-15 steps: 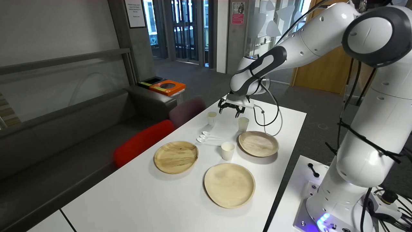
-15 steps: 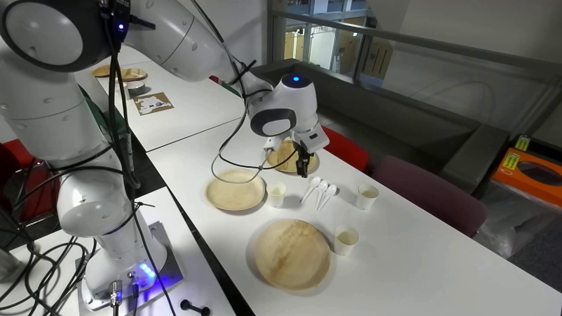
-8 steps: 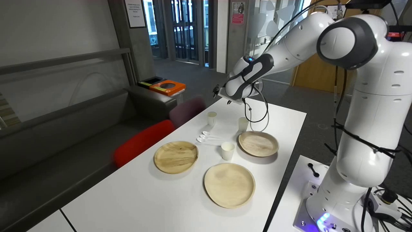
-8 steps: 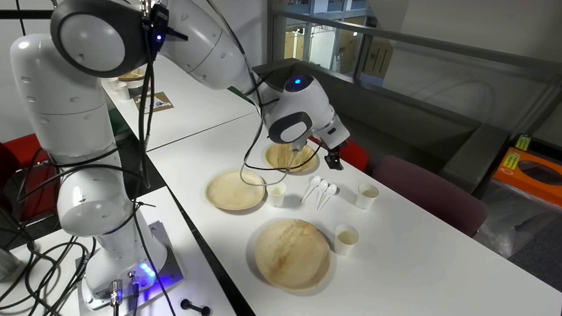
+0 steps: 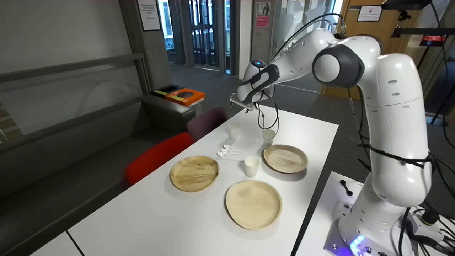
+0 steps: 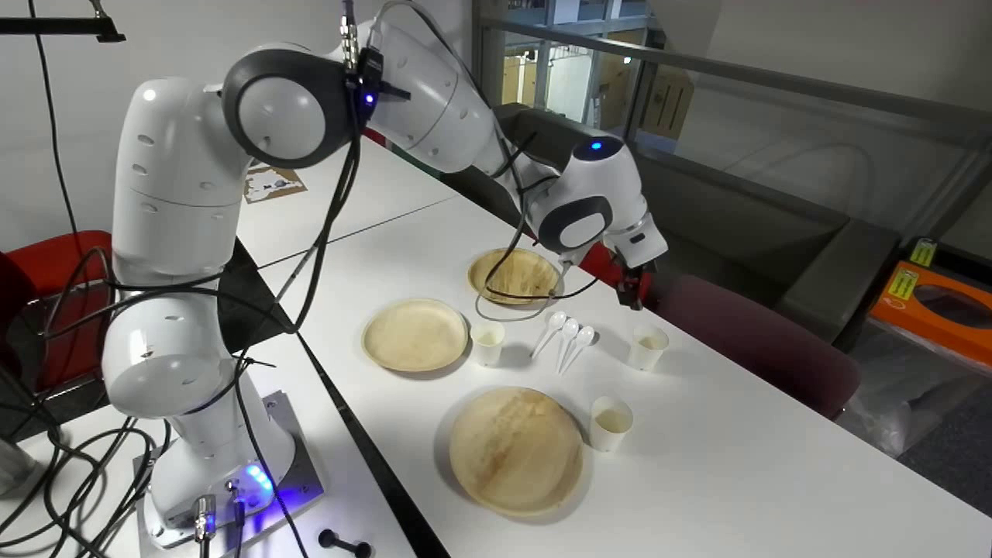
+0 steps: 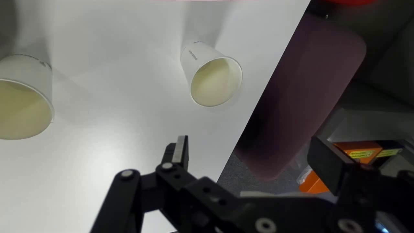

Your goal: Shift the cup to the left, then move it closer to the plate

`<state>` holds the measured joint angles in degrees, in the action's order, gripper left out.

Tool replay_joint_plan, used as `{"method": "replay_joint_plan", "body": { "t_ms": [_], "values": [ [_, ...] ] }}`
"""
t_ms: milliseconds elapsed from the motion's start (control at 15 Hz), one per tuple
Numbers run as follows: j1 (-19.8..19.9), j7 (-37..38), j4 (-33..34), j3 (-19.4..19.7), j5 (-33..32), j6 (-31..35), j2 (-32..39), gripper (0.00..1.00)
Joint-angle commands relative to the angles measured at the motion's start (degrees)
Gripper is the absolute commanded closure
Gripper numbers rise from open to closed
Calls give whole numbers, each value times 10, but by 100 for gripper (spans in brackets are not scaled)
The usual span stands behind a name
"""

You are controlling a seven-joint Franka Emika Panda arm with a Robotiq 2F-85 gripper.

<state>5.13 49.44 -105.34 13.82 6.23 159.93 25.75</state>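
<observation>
1. Near, in an exterior view: the intended one of the plates (image 5: 253, 205) cannot be identified; misdelivery may result.
2. Midway: the spoons (image 5: 224, 150) may scatter if a load passes low.
3. Far left: the cup (image 5: 233, 131) presumably meant stands upright near the left edge of the worktop (image 5: 199, 217); off-centre contact may tip it.
4. Farther: the jaws are spread, gripping nothing.
5. Quantities on the worktop: plates, three; spoons, three; cups, three.

The end effector (image 7: 249, 149) neared the maroon chair (image 7: 300, 81).
</observation>
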Motion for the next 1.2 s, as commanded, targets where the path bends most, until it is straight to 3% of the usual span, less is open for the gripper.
{"method": "replay_joint_plan", "body": {
  "t_ms": [0, 467, 533, 1133],
  "values": [
    [10, -11, 125, -1, 8, -80, 74, 0],
    [58, -95, 304, -21, 7, -305, 175, 0],
    [37, -68, 242, -9, 2, -254, 146, 0],
    [37, -70, 252, -9, 2, -261, 158, 0]
  ]
}}
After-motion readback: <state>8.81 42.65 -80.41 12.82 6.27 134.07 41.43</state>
